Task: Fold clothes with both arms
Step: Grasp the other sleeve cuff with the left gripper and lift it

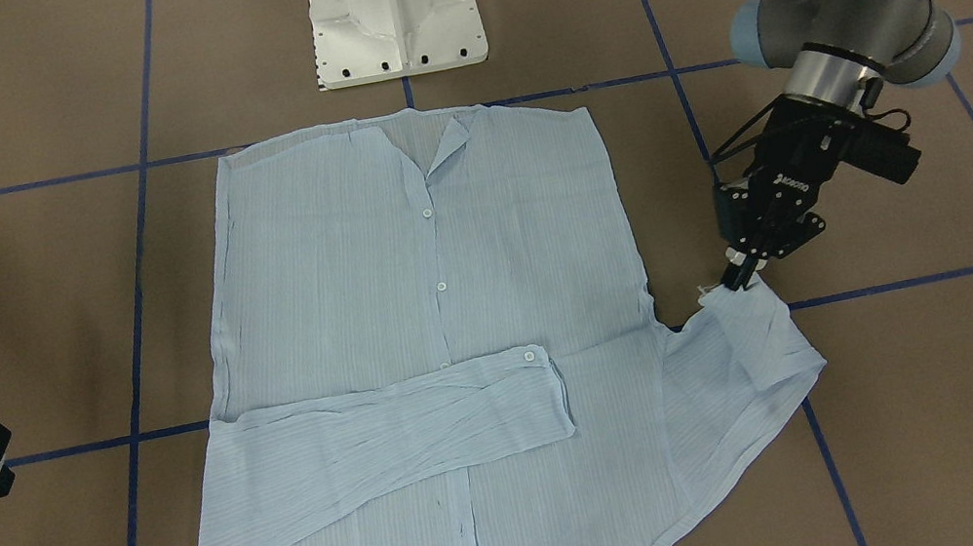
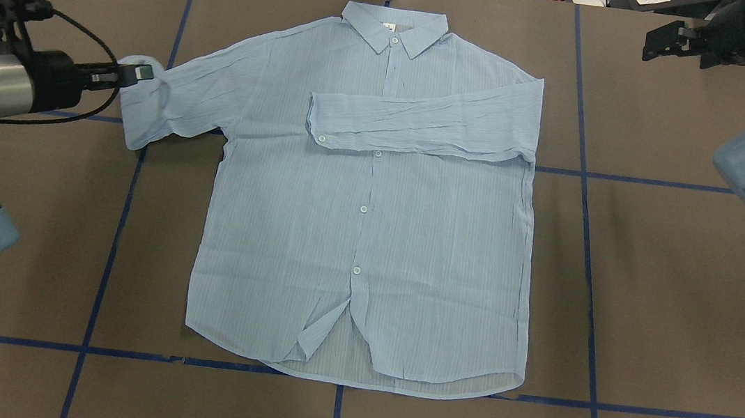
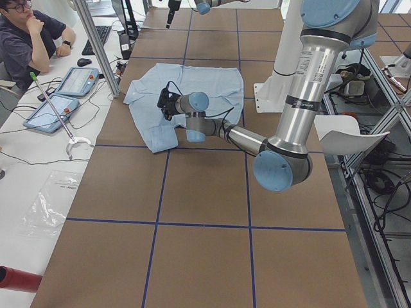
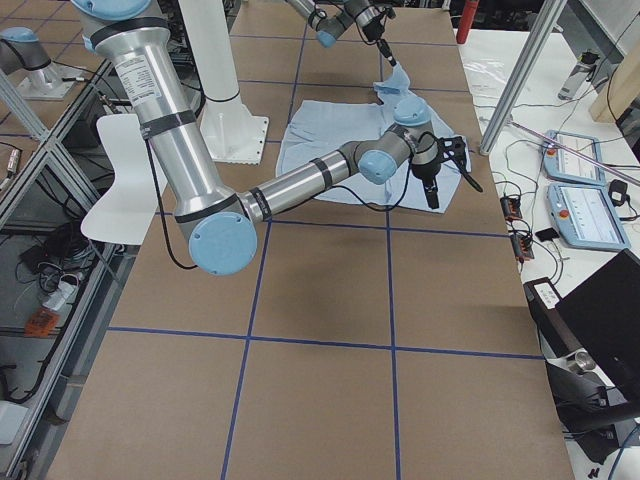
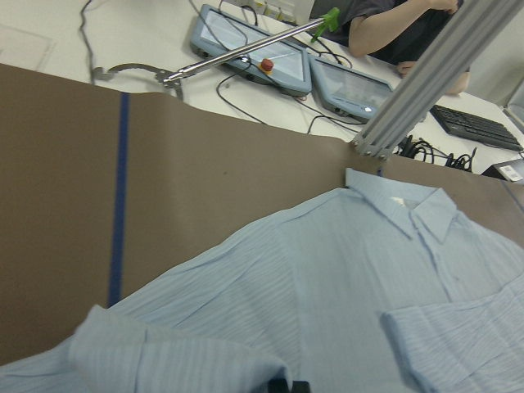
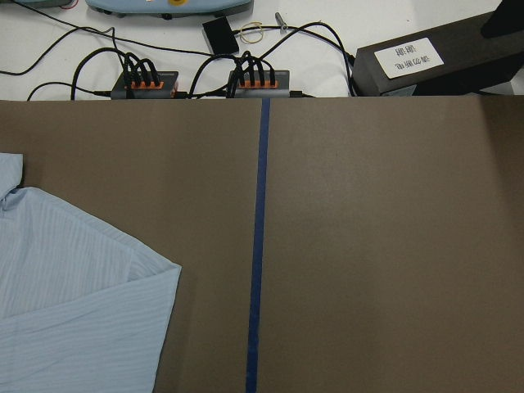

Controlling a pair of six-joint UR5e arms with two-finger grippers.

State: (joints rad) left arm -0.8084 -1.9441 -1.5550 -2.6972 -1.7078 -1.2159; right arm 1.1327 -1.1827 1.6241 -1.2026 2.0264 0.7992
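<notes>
My left claw point(image 2: 142, 73) is clamped together on the cuff point(image 1: 730, 299) of the outstretched sleeve point(image 2: 178, 99), pinching it at my left side of the desk point(image 2: 649, 304); the cuff is raised a little while the rest of that sleeve sags back to the shoulder. The pale-blue shirt point(image 2: 369, 237) lies flat and front-up in the middle of the desk, buttoned, its collar point(image 2: 394, 29) at the far edge from me and its hem towards my white pedestal point(image 1: 393, 12); the folded sleeve point(image 2: 424, 127) lies across the chest, its cuff just past the button line. My right claw point(image 2: 654, 45) hangs over the far right corner, well apart from the shirt; its fingers are wide apart.
</notes>
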